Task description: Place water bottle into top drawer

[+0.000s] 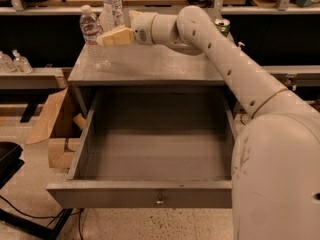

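The water bottle (93,37), clear and ribbed with a white cap and a red-striped label, stands upright at the left front of the grey cabinet top (160,66). My gripper (111,36) reaches in from the right at label height, its tip right at the bottle's right side. The top drawer (100,194) is pulled fully open below, with its small metal knob (160,200) at the centre of the front. Nothing lies inside it.
A second clear bottle (113,5) with a pale label stands just behind the gripper. A can (222,26) sits at the right side of the top. A cardboard box (54,129) stands on the floor at the left. Small bottles (14,62) sit on a low left shelf.
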Tool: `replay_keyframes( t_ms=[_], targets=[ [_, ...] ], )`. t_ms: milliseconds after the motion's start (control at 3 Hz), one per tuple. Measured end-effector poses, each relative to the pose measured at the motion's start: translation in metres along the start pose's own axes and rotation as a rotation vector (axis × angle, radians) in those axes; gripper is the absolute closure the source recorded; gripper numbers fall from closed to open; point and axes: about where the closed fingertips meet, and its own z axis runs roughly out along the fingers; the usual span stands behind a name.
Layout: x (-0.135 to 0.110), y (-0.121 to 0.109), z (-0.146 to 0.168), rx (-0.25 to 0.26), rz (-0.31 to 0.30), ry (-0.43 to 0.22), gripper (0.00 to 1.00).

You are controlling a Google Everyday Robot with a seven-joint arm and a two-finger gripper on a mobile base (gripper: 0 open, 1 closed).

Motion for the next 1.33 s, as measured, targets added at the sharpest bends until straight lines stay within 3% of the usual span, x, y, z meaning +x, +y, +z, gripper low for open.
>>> replay_keyframes(
  t_ms=[333, 667, 1333],
  targets=[
    [-0.016, 0.011, 0.012, -0.016, 0.016, -0.083, 0.0],
    [-0.025, 0.033, 0.021, -0.029, 0.021, -0.115, 0.0],
    [-0.002, 0.057, 0.051, -0.037, 0.031, -0.058, 0.0]
  ],
)
